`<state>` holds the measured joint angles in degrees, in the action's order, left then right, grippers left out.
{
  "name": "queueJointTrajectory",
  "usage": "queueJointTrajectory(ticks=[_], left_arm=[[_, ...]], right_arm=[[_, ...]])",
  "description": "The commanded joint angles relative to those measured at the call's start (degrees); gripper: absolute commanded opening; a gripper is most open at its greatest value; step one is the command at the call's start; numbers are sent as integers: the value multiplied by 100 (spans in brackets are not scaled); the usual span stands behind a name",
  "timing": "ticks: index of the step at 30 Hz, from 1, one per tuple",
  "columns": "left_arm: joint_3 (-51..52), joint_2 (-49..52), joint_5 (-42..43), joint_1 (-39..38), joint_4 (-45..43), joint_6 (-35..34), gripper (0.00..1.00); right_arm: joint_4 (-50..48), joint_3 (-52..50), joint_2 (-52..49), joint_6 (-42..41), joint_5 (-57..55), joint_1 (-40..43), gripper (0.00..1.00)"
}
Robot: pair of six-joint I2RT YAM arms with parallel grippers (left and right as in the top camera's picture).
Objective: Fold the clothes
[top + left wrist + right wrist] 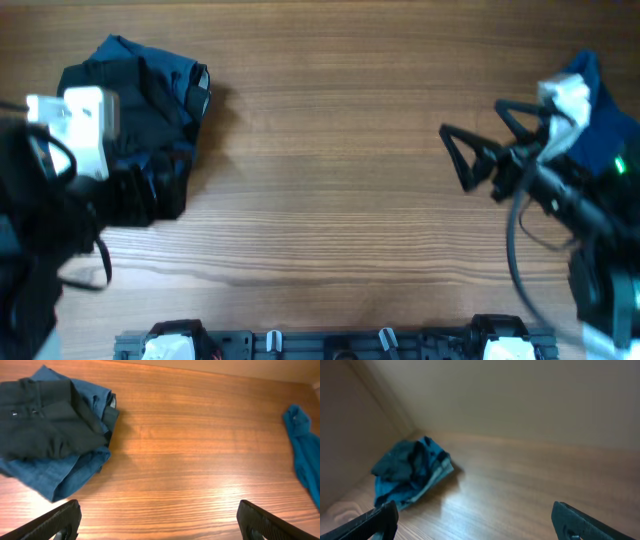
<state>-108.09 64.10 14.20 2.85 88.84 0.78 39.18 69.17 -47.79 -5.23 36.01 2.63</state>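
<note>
The pile (pixel 140 100) is lying at the far left of the table (pixel 330 120). In it a black garment (pixel 45 425) is resting on top of a blue garment (pixel 55 477), whose edges are showing beneath it on the near side. A blue shirt (pixel 605 125) is lying bunched at the far right edge, well apart from the pile, with bare wood between them.

The left pincer (pixel 157 510) is standing wide, both fingers at the bottom corners of its wrist view and nothing but wood between them. The pile is sitting to the upper left of that gap, clear of both fingers, and the blue shirt is lying far off to the right. From overhead the left fingers are hard to pick out against the dark cloth; they seem to be hanging just beside the pile's near edge.

The right pincer (pixel 485 135) is also gaping wide and holding nothing. It is pointing leftward over bare table, with the blue shirt just behind it, partly under the arm. Its wrist view is showing the pile far across the table, well beyond the fingers.
</note>
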Motion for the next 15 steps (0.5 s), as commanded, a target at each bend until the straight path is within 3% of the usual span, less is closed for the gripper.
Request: queueJointTrajectory(ticks=[1, 15], left_arm=[[9, -326, -748, -350, 177, -256, 100], [9, -372, -743, -350, 214, -258, 100]], right_arm=[[221, 35, 442, 70, 111, 7, 99], [811, 9, 111, -428, 107, -20, 100]])
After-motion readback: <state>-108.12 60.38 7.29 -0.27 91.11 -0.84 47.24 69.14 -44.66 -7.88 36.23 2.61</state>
